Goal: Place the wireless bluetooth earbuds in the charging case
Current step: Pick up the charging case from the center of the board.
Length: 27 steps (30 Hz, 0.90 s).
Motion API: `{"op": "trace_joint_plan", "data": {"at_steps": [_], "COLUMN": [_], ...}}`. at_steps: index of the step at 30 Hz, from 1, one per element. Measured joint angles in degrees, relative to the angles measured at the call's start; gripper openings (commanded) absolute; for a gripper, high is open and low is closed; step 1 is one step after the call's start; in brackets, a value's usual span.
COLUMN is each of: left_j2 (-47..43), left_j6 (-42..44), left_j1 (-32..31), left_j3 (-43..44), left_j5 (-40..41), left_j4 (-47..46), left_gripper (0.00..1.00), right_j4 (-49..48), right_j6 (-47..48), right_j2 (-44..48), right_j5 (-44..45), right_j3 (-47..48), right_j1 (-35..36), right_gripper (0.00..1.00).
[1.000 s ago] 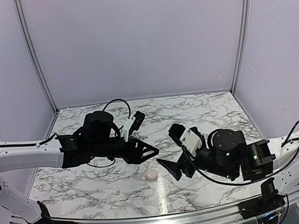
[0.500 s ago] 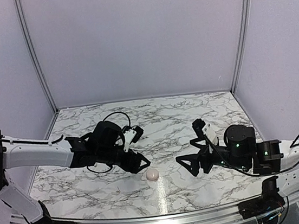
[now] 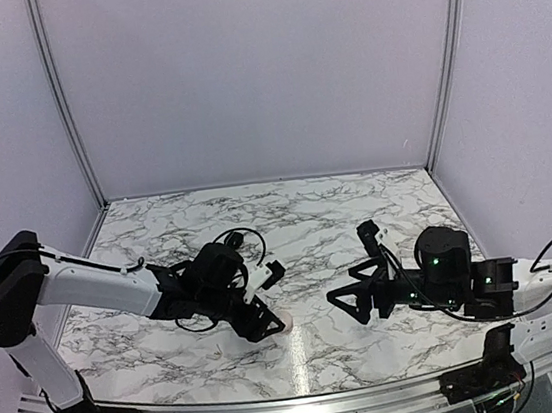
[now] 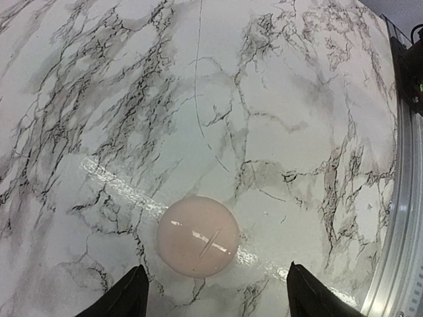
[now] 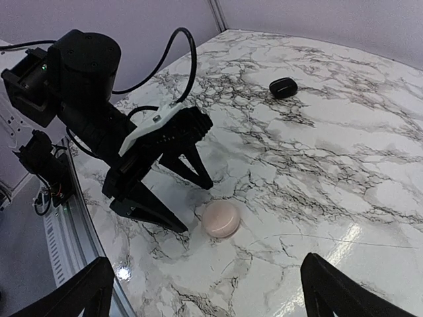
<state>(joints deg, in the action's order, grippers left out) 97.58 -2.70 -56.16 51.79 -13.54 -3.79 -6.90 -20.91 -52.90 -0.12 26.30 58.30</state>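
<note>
Your left gripper, jaws spread, hangs just beside the smooth, pebble-round pinkish charging case on the glossy veined marble tabletop by the near rail; your right gripper gapes, well apart

Charging case: small rounded pebble, pale pinkish-cream, glossy, with highlights on its dome. The lid is down and the shell closed (a short thin line crosses the top; mark or reflection, cannot tell). It lies flat on the white, grey-veined marble counter, close to the near edge and slightly left of the middle. It rests on its own there.
</note>
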Motion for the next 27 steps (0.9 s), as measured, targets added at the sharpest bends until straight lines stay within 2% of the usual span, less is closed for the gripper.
{"op": "trace_joint_plan", "data": {"at_steps": [5, 13, 21, 27], "left_j2": [4.0, 8.3, 9.4, 9.4], "left_j6": [1.9, 3.1, 4.2, 6.3], "left_j1": [-0.1, -0.9, -1.4, -2.3], "left_j3": [0.1, 2.2, 2.6, 2.3], "left_j5": [0.3, 2.2, 4.5, 6.5], "left_j4": [-1.1, -3.4, -5.1, -5.8], "left_gripper": [0.73, 0.64, 0.52, 0.46], "right_j4": [1.4, 4.0, 4.7, 4.9], "right_j6": [-0.6, -1.0, -1.6, -1.6], "right_j2": [-0.5, -1.5, -2.3, -3.3], "right_j5": [-1.6, -5.0, -11.6, -15.9], "right_j3": [0.3, 1.0, 1.1, 1.3], "right_j1": [-3.3, -7.7, -14.6, -16.1], "right_gripper": [0.98, 0.98, 0.98, 0.98]}}
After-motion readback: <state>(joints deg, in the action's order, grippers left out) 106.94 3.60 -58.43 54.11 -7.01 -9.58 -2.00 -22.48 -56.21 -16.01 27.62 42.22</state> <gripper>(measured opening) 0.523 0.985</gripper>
